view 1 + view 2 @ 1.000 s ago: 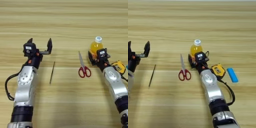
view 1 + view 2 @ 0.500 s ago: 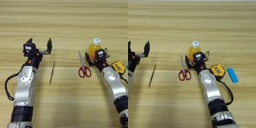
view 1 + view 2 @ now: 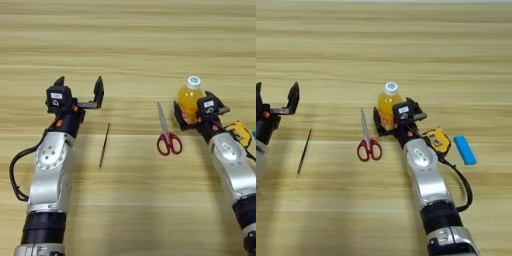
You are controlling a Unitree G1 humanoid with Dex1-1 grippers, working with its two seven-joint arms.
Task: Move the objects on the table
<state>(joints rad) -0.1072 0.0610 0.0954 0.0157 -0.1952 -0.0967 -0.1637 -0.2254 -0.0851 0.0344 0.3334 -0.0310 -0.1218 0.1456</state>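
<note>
Scissors [image 3: 168,136] and rod [image 3: 104,145] lie untouched on the table [image 3: 130,45], while the right gripper [image 3: 192,112] is open around the upright bottle [image 3: 190,97] and the left gripper [image 3: 79,90] idles, fingers apart.

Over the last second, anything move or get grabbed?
Barely. The right gripper has opened its fingers around the orange-drink bottle, which stands upright in the same place. The left gripper stays open and empty above the thin dark rod. Scissors, tape measure and the blue object lie unmoved.
</note>
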